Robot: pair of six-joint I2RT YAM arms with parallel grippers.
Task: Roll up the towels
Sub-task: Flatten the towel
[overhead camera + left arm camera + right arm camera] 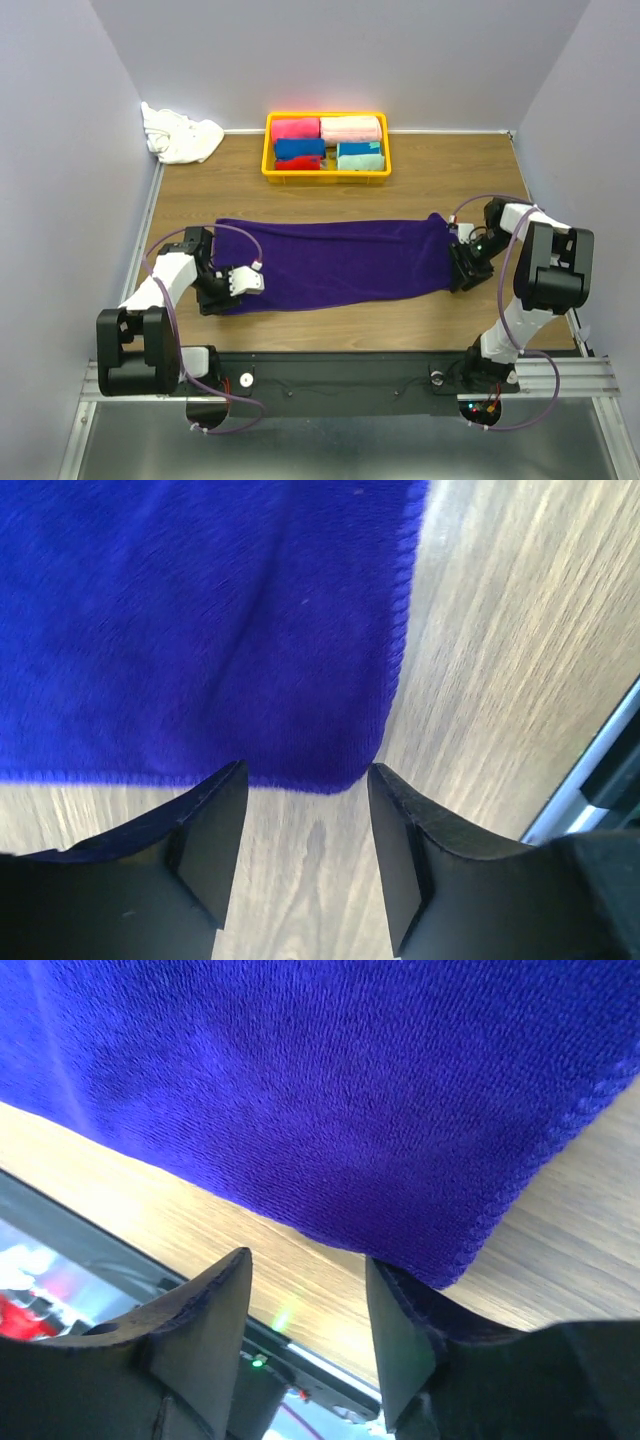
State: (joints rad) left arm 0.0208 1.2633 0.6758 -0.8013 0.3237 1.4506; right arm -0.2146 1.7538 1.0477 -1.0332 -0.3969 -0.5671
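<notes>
The deep purple towel (335, 262) lies spread flat across the middle of the table, its long side running left to right. The white towel (182, 137) sits crumpled in the back left corner. My left gripper (218, 298) is low at the purple towel's near left corner. In the left wrist view its jaws (307, 780) stand open over bare wood, with the towel corner (335, 770) just beyond the fingertips. My right gripper (462, 275) is at the near right corner. Its jaws (307, 1265) are open too, and the towel corner (445, 1260) lies over the right fingertip.
A yellow basket (325, 175) at the back centre holds several rolled towels in pink, red, blue and teal. Grey walls close in the table on three sides. A metal rail (590, 770) runs along the near edge, close to both grippers.
</notes>
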